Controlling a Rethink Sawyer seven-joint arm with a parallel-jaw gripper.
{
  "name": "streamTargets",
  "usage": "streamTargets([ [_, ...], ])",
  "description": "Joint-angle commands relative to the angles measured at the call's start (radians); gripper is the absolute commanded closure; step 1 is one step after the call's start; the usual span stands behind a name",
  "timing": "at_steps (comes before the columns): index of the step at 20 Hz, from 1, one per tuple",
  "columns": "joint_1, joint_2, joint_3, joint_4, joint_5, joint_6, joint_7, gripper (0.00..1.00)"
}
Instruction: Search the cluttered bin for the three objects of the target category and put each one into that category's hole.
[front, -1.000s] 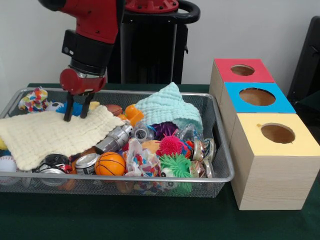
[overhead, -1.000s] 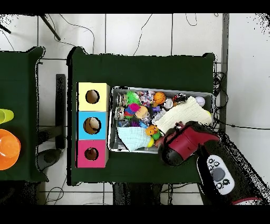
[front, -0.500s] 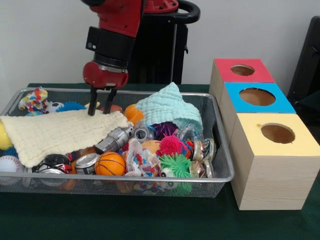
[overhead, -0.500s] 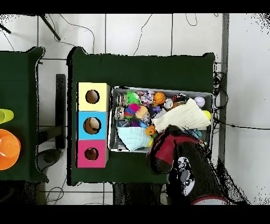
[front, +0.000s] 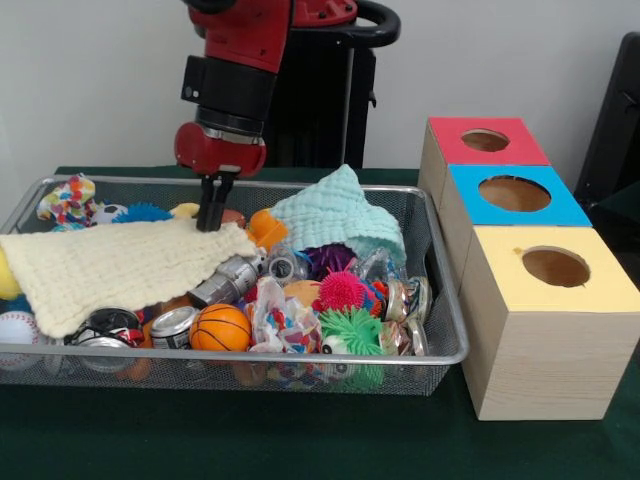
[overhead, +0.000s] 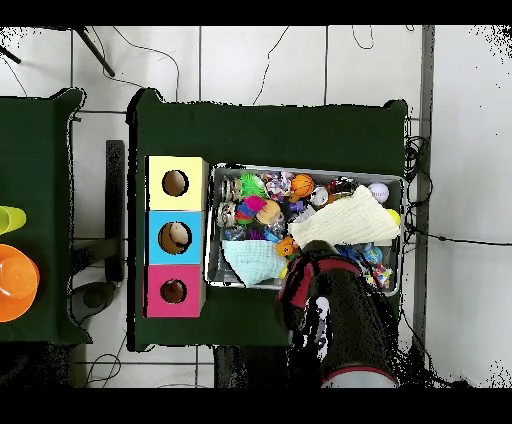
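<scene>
Our pincer (front: 212, 222), pressed together on the far edge of the cream cloth (front: 110, 268), hangs over the wire bin (front: 300, 356), where the basketball (front: 220, 327) waits near the front rim, so we judge sorting barely begun.

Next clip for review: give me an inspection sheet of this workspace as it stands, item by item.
Surface: table under a dark green cloth.
Job's things: wire-mesh bin heaped with toys; three wooden boxes beside it, each with a round hole on top: red box, blue box, yellow box.
Clutter: cream cloth draped over the bin's left part, mint cloth, mini basketball, pink spiky ball, green spiky ball, baseball, cans.
Grippers: gripper shut, tips at the cream cloth's far edge.
Cables: black cables trail over the tiled floor.
Surroundings: orange bowl on a second green table.
</scene>
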Motion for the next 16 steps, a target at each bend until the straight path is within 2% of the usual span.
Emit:
streamTargets([
  [1, 0.056, 0.071, -0.119, -0.133, -0.084, -0.077, 0.294, 1.0],
  [4, 0.08, 0.087, -0.143, -0.153, -0.075, -0.086, 0.301, 1.0],
  [6, 0.039, 0.092, -0.121, -0.112, -0.008, -0.105, 0.194, 1.0],
  [8, 0.015, 0.076, -0.098, -0.093, 0.024, -0.126, 0.147, 1.0],
  [11, 0.027, 0.08, -0.105, -0.108, 0.026, -0.108, 0.159, 1.0],
  [12, 0.045, 0.084, -0.121, -0.124, 0.03, -0.122, 0.172, 0.0],
  [16, 0.095, 0.102, -0.167, -0.164, 0.031, -0.135, 0.214, 0.0],
])
